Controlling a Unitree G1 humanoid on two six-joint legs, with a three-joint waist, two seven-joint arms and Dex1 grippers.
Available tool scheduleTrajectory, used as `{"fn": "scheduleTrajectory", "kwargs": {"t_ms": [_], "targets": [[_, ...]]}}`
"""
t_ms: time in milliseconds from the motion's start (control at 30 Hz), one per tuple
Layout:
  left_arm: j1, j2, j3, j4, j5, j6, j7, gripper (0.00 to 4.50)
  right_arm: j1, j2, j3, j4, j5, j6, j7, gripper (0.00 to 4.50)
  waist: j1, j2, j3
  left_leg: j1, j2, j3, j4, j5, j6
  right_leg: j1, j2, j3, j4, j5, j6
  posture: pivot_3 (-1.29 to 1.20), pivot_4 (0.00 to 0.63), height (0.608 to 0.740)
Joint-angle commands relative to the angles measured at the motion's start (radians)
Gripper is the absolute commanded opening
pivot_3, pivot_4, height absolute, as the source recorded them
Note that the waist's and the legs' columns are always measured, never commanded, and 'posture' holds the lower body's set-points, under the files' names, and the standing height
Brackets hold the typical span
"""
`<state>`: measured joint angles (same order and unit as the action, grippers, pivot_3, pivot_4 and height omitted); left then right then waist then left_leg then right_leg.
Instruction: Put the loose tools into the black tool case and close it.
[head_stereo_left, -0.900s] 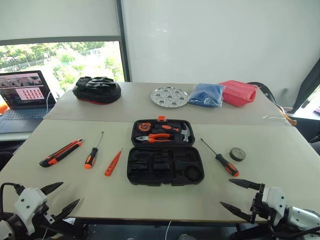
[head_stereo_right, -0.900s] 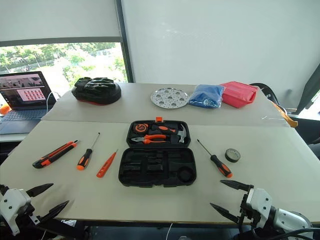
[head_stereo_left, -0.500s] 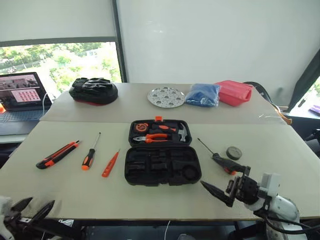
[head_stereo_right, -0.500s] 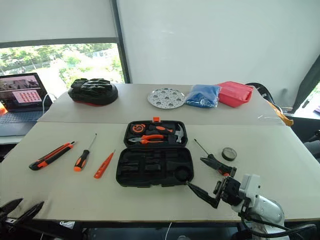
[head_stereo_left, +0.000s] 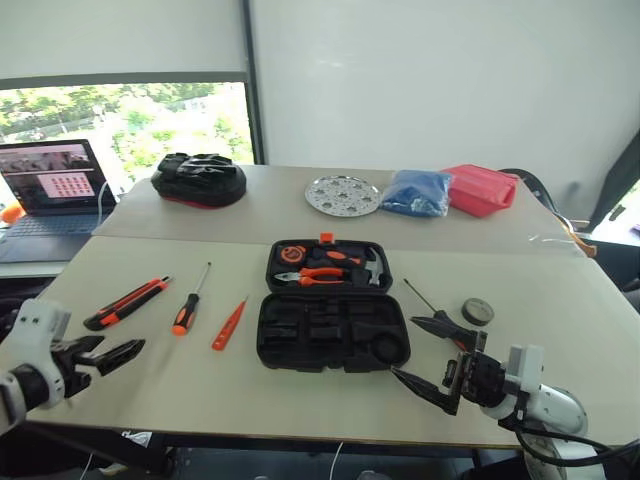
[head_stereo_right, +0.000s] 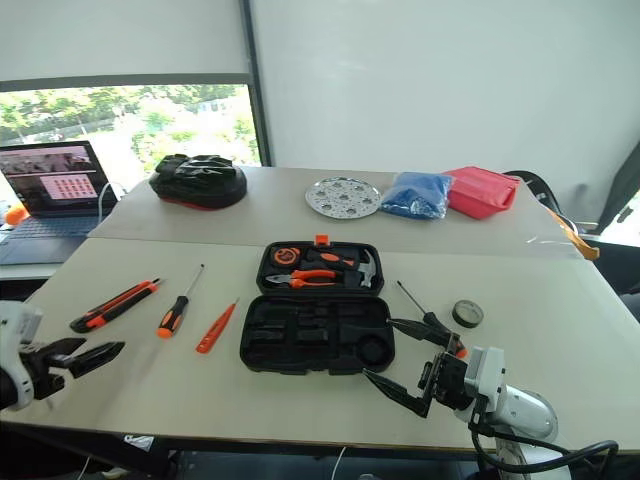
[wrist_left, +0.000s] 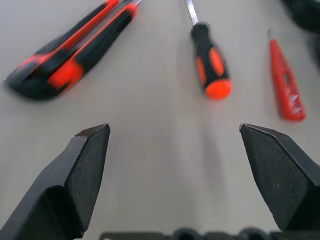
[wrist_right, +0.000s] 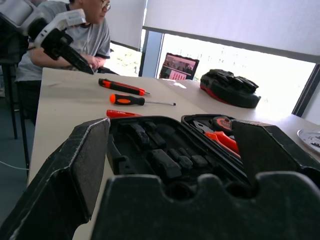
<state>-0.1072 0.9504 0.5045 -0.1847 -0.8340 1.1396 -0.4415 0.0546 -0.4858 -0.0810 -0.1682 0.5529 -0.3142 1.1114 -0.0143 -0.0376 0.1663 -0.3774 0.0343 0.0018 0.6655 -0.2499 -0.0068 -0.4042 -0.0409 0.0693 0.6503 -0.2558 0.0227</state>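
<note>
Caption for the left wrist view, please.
Open left gripper above the table, facing utility knife, screwdriver and tester pen.

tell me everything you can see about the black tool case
The black tool case is a moulded plastic clamshell with rounded corners, lying open flat on the table. Its far half holds orange-handled pliers, a hammer and a tape measure, with a small orange latch at the far edge. The near half's shaped recesses are empty. Neither gripper touches it.

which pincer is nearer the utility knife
Left. The left pincer hangs open just short of the utility knife; the right pincer is beyond the tool case, by the other screwdriver.
</note>
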Motion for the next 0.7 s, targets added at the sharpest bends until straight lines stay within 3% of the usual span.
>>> {"fn": "scheduleTrajectory", "kwargs": {"t_ms": [33, 133, 267, 333, 533, 667, 700], "targets": [[-0.226, -0.007, -0.145, 0.107, 0.045, 0.138, 0.068, 4.45, -0.007, -0.005, 0.002, -0.025, -0.005, -0.001, 0.002, 4.48, 0.0, 0.0, 0.0, 0.0, 0.0, 0.0, 0.0, 0.0, 0.0, 0.001, 0.0, 0.0, 0.0, 0.001, -0.001, 0.0, 0.15, 0.74], [-0.373, -0.023, -0.275, 0.22, 0.139, 0.142, 0.087, 4.45, -0.009, -0.006, 0.01, -0.028, -0.011, 0.003, -0.002, 4.48, -0.012, 0.0, 0.0, -0.001, -0.001, 0.0, 0.0, -0.001, -0.001, -0.001, -0.001, 0.001, 0.001, 0.001, 0.0, 0.0, 0.15, 0.74], [-0.499, -0.072, -0.358, 0.338, 0.212, 0.136, 0.082, 4.45, 0.003, -0.01, 0.013, -0.038, -0.02, 0.004, -0.008, 4.48, -0.023, 0.0, 0.0, -0.006, -0.001, -0.001, -0.001, -0.001, -0.002, -0.006, -0.001, 0.001, 0.003, 0.001, 0.0, 0.0, 0.15, 0.74], [-0.526, -0.089, -0.387, 0.37, 0.233, 0.138, 0.066, 4.05, 0.011, -0.01, 0.014, -0.048, -0.023, 0.005, -0.015, 4.5, -0.021, 0.0, 0.0, -0.008, -0.002, -0.001, 0.0, -0.001, -0.002, -0.009, -0.002, 0.001, 0.006, 0.001, 0.0, 0.0, 0.15, 0.74], [-0.549, -0.092, -0.407, 0.403, 0.273, 0.138, 0.01, 2.01, 0.027, -0.008, 0.018, -0.063, -0.039, 0.004, -0.035, 4.5, -0.023, 0.0, 0.0, -0.014, -0.003, -0.001, 0.001, 0.003, -0.009, -0.017, -0.002, 0.002, 0.011, 0.001, 0.0, 0.0, 0.15, 0.74], [-0.546, -0.045, -0.361, 0.417, 0.281, 0.127, -0.04, 0.77, 0.052, -0.017, 0.004, -0.076, -0.042, -0.003, -0.044, 4.5, -0.023, 0.0, 0.0, -0.013, -0.003, -0.001, 0.001, 0.004, -0.011, -0.016, -0.002, 0.002, 0.013, 0.001, 0.0, 0.0, 0.15, 0.74], [-0.546, -0.035, -0.352, 0.42, 0.282, 0.123, -0.054, 0.77, 0.059, -0.02, 0.0, -0.081, -0.041, -0.003, -0.045, 4.5, -0.025, 0.0, 0.0, -0.013, -0.003, -0.001, 0.001, 0.005, -0.011, -0.017, -0.001, 0.002, 0.013, 0.001, 0.0, 0.0, 0.15, 0.74]]}}
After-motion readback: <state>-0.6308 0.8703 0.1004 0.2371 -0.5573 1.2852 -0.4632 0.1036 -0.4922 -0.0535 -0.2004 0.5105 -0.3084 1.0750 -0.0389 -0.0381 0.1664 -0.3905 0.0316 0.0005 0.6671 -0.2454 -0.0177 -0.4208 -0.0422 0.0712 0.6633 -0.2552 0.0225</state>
